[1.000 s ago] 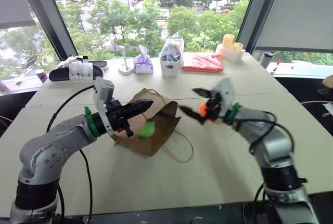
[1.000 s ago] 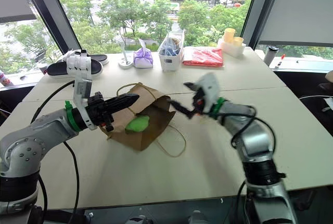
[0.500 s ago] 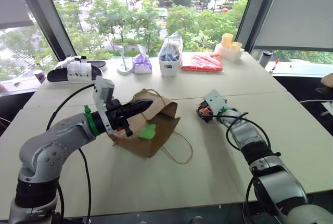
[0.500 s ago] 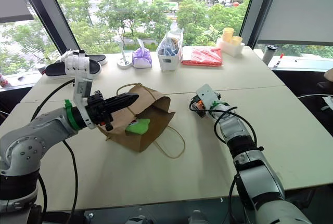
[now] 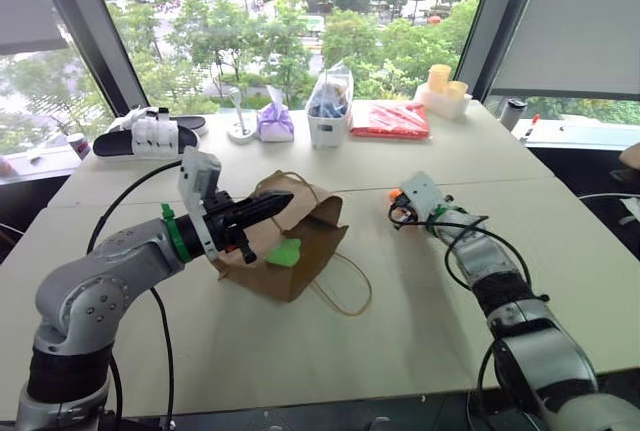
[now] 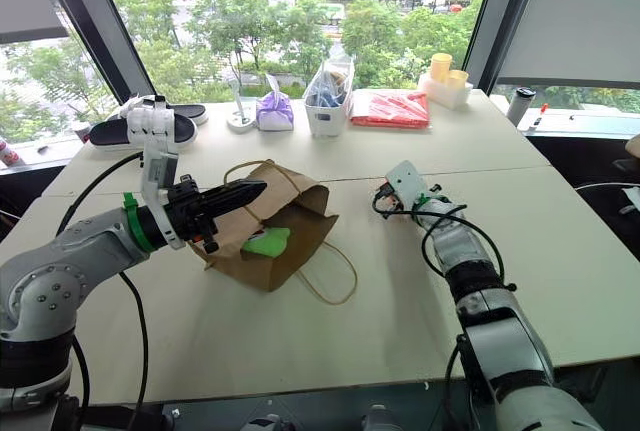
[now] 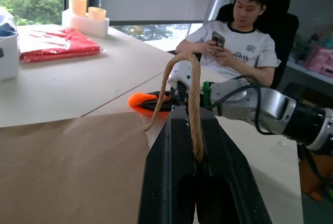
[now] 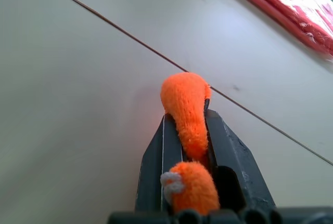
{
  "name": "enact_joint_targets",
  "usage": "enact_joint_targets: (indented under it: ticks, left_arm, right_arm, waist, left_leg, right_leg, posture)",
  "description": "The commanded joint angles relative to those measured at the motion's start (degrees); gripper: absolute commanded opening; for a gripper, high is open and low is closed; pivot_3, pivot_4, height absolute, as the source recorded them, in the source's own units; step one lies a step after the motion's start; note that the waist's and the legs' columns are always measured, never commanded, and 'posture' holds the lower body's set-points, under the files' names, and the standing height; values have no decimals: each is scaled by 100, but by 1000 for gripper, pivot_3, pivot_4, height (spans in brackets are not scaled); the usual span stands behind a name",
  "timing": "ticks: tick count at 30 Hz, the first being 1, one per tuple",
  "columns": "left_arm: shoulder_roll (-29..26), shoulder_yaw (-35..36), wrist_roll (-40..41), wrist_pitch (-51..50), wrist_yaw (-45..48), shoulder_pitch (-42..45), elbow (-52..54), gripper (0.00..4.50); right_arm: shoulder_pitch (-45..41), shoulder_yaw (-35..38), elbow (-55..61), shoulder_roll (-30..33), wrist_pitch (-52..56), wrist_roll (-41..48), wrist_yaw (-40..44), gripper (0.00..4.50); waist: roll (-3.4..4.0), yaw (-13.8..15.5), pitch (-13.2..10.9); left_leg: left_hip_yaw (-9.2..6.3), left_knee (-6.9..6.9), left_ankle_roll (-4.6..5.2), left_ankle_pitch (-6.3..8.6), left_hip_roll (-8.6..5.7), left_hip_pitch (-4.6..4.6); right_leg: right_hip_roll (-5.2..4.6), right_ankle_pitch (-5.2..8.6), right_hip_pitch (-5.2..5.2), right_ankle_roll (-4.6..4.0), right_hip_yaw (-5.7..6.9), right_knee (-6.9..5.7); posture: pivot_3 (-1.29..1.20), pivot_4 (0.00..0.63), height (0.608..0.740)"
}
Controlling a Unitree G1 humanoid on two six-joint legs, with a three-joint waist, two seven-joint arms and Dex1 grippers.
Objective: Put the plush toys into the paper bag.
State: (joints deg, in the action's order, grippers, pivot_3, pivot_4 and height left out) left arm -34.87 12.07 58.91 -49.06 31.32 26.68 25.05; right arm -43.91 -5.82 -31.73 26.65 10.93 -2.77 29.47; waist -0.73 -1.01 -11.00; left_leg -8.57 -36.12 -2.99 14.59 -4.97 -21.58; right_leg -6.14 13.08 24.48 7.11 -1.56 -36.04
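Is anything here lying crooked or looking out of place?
The paper bag lies on its side on the table, not upright, mouth sagging, with the green plush toy showing at the opening. Its string handle is pinched in the left tool. The orange plush toy is squashed between the right tool's fingers.

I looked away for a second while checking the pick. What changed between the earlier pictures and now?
The right gripper came down from mid-air to the table and closed on the orange plush toy, having been open before. The left gripper stayed put, pinching the paper bag by its string handle; the green plush toy stayed in the bag's mouth.
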Motion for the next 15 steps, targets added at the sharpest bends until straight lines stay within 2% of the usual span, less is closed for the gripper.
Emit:
enact_joint_targets:
  ticks: [1, 4, 7, 10, 13, 15]
  left_arm:
    - [-37, 94, 70, 63, 30, 198, -20, 0]
    - [-37, 99, 206, -37, 55, 288, -75, 0]
    - [-39, 76, 224, -80, 65, 355, -124, 0]
    - [9, 54, 317, -129, 35, 420, -143, 0]
    - [29, 30, 385, -200, 18, 433, -117, 0]
    - [29, 19, 400, -215, 8, 431, -95, 0]
  right_arm:
    - [646, 198, 2558, 411, 798, 1255, 1496, 23]
    - [1296, 207, 4175, 688, 1588, 2067, 2056, 23]
    - [1529, 67, 4865, 610, 2118, 2360, 2011, 23]
    - [1514, -314, 4853, -96, 1999, 2098, 1408, 23]
    - [1236, -557, 4263, -851, 1646, 1638, 743, 23]
    - [992, -780, 3746, -1099, 1230, 1261, 559, 23]
  waist:
    - [1, -1, 0]
    - [0, -10, 0]
    - [-1, -21, -1]
    - [-4, -15, 0]
    - [-3, -10, 0]
    - [-2, -10, 0]
  left_leg:
    - [0, 0, 5, 3, 1, 1]
    - [0, 0, 15, 10, 3, 1]
    - [5, -3, 16, 11, 8, 5]
    - [12, -9, 15, 10, 30, 8]
    - [16, -8, 11, 8, 51, 12]
    - [17, -7, 4, 4, 56, 11]
  right_leg:
    - [0, 1, 0, 1, 0, 1]
    - [0, 2, 0, 3, 0, 3]
    - [3, 2, -2, 3, 0, 2]
    - [19, -2, -5, -3, -1, 2]
    - [35, -10, -4, -16, -1, 1]
    - [41, -12, 0, -21, -1, 1]
  posture:
    - [0, 150, 740]
    - [0, 150, 740]
    - [0, 150, 740]
    - [0, 150, 740]
    - [0, 150, 740]
    - [0, 150, 740]
